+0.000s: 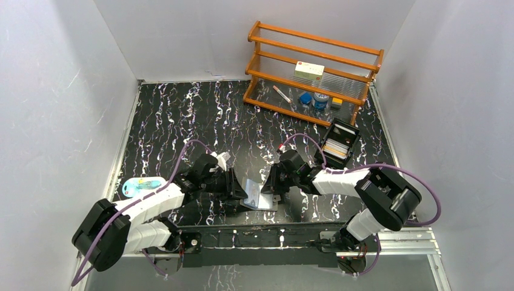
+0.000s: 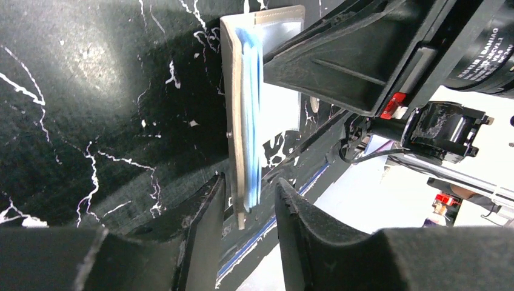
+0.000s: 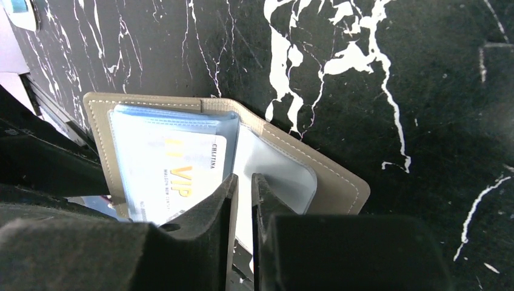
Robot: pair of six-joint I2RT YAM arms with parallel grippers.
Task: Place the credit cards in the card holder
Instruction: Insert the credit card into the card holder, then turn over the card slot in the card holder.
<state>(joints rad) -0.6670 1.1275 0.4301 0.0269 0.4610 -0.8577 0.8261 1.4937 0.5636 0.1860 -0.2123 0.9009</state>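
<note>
We find the flat grey fold-over card holder (image 1: 260, 195) lying open on the black white-veined table (image 1: 182, 121), near its front edge and between the two claws. One pale whitish plastic card with a gold VIP print (image 3: 176, 176) sits behind a bluish clear sleeve (image 3: 276, 173) of the holder, so we judge one card inserted, or nearly so. Further credit cards (image 1: 337, 149) stand in the black box-like tray (image 1: 348, 128), well apart at the right rear, and are left to load. The left gripper (image 2: 248, 188) straddles the holder's near edge with its jaws apart; a gap shows on each side, and it clamps nothing. The right gripper (image 3: 244, 182) stands over the sleeves with its jaws nearly together, only a thin slot between them. We cannot tell whether a sleeve or card edge is pinched there. Clearance: the front table edge runs just beside the holder, so we advise against any push toward the arm bases. Open table extends rearward as far as the orange wooden rack (image 1: 318, 40).
</note>
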